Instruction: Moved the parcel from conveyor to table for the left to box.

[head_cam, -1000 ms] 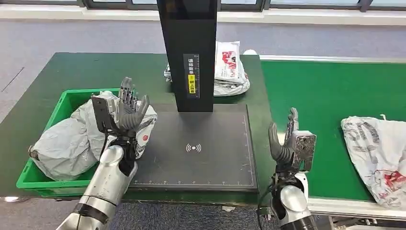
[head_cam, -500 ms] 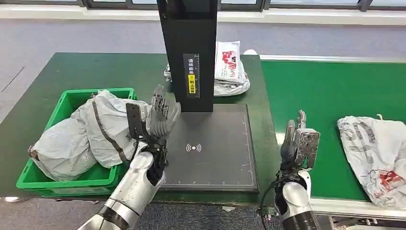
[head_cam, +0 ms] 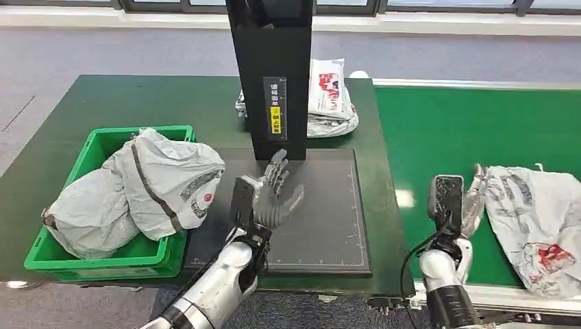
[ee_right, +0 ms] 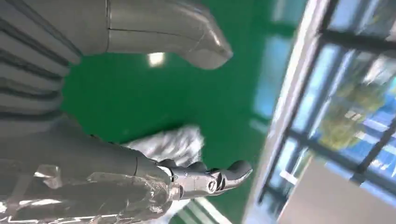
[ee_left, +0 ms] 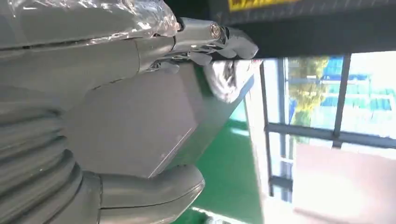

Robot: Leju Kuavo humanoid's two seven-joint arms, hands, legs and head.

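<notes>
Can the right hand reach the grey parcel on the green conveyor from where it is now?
Probably yes. The right hand is open beside the near edge of the grey parcel on the conveyor, and nothing lies between them. Whether its fingers already touch the parcel cannot be told.

parcel (head_cam: 538, 223): crinkled glossy plastic film, white with grey and red print
conveyor (head_cam: 445, 130): matt green belt
scale plate (head_cam: 322, 205): matt black, smooth
crate (head_cam: 96, 147): glossy green plastic
left arm (head_cam: 212, 288): brushed silver metal
</notes>
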